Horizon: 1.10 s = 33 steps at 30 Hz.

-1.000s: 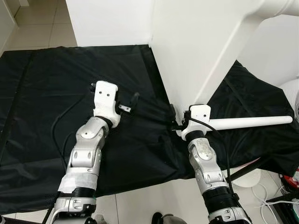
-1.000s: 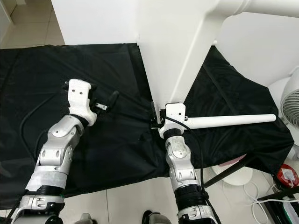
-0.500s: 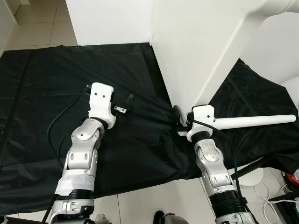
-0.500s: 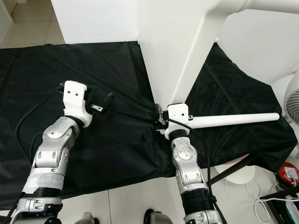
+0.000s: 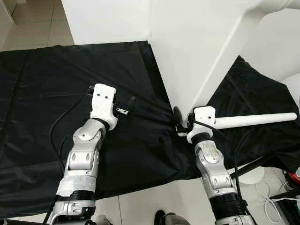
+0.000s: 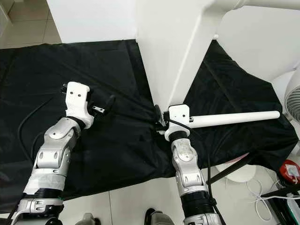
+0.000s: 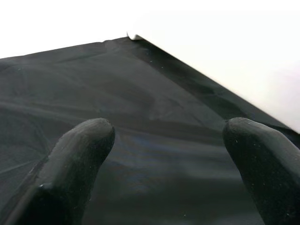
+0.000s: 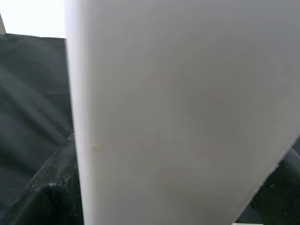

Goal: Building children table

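The white table top (image 5: 197, 51) stands on its edge on a black cloth (image 5: 56, 93). One round white leg (image 5: 255, 120) sticks out to the right near its lower edge, and another leg (image 5: 276, 5) shows at the top right. My right gripper (image 5: 178, 123) is at the lower edge of the top, shut on the panel (image 8: 178, 108), with one finger (image 8: 47, 187) on each side of it. To the left of the panel, my left gripper (image 5: 128, 106) hovers low over the cloth. It is open, and only cloth shows between its fingertips (image 7: 84, 140).
The cloth covers a table on a tiled floor (image 5: 42, 18), with a white wall (image 5: 108, 21) behind. At the right edge stand a white fan (image 6: 293, 93) and its round base (image 6: 243, 173), with cables (image 6: 262, 192) and a red object (image 6: 289, 171) on the floor.
My left gripper has barely moved, staying low over the cloth. The right gripper keeps its hold on the panel. The camera has shifted a little.
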{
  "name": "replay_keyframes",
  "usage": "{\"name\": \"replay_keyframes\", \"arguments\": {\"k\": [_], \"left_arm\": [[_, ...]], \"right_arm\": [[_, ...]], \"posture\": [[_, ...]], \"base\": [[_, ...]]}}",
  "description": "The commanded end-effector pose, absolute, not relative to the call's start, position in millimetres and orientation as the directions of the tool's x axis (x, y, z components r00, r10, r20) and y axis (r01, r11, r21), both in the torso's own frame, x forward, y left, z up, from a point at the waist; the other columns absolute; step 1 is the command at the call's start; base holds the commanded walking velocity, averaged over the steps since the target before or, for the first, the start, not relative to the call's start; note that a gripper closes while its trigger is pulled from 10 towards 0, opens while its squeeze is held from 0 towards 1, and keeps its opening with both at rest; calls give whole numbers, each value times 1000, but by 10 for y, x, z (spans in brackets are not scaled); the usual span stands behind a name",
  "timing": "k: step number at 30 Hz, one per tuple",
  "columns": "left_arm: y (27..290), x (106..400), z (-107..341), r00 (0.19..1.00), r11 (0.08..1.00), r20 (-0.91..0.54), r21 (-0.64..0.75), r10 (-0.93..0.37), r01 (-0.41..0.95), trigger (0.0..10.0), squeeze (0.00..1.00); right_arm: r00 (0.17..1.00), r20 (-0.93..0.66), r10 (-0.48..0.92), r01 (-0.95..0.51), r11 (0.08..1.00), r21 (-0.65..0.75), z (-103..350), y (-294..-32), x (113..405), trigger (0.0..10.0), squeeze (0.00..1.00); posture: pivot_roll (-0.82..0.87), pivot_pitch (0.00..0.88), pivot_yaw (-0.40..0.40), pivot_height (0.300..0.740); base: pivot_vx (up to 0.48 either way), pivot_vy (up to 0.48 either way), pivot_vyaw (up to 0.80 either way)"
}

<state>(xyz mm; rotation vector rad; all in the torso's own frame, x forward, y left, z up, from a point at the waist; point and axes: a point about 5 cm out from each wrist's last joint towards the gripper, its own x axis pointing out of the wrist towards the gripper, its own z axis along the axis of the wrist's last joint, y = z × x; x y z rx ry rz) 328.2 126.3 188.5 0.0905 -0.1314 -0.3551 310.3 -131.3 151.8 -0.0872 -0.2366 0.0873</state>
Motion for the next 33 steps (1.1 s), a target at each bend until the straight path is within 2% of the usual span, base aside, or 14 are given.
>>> {"name": "replay_keyframes", "arguments": {"k": [1, 3, 4, 7, 8, 9, 20, 30, 33], "left_arm": [[1300, 3309, 1888, 971, 976, 123, 93, -207, 196, 10000, 0], [1294, 3316, 1897, 971, 977, 129, 90, -202, 192, 10000, 0], [1307, 3322, 1898, 972, 979, 133, 91, -194, 183, 10000, 0], [1317, 3325, 1899, 973, 980, 135, 92, -188, 177, 10000, 0], [1332, 3329, 1903, 974, 981, 138, 96, -179, 167, 10000, 0], [1345, 3335, 1913, 975, 983, 143, 97, -171, 158, 10000, 0], [1397, 3354, 1971, 975, 985, 165, 111, -149, 132, 10000, 0], [1588, 3387, 1995, 979, 988, 172, 132, -107, 84, 10000, 0], [1686, 3392, 2008, 981, 990, 173, 129, -85, 62, 10000, 0]], "right_arm": [[970, 229, 81, -61, 994, -95, 1544, -1342, 3122, 10000, 0], [966, 237, 102, -81, 992, -99, 1575, -1334, 3145, 10000, 0], [963, 241, 120, -98, 990, -102, 1591, -1323, 3160, 5255, 0], [961, 244, 131, -109, 989, -104, 1602, -1316, 3169, 5255, 0], [959, 245, 143, -121, 987, -103, 1611, -1310, 3178, 471, 0], [956, 248, 159, -137, 985, -103, 1621, -1301, 3191, 0, 0], [946, 258, 197, -175, 979, -106, 1682, -1207, 3290, 0, 0], [917, 286, 277, -270, 961, -65, 1639, -922, 3096, 0, 0], [891, 300, 342, -340, 939, -58, 1635, -790, 2997, 0, 0]], "posture": [[32, 136, -16, 740], [34, 129, -26, 740], [37, 124, -33, 740], [39, 122, -35, 740], [43, 117, -38, 740], [49, 113, -42, 740], [57, 116, -37, 740], [45, 130, -24, 740], [40, 133, -14, 740]], "base": [[0, 0, 0], [0, 0, 0], [0, 0, 0], [0, 0, 0], [0, 0, 0], [0, 0, 0], [0, 0, 0], [0, 0, 0], [0, 0, 0]]}}
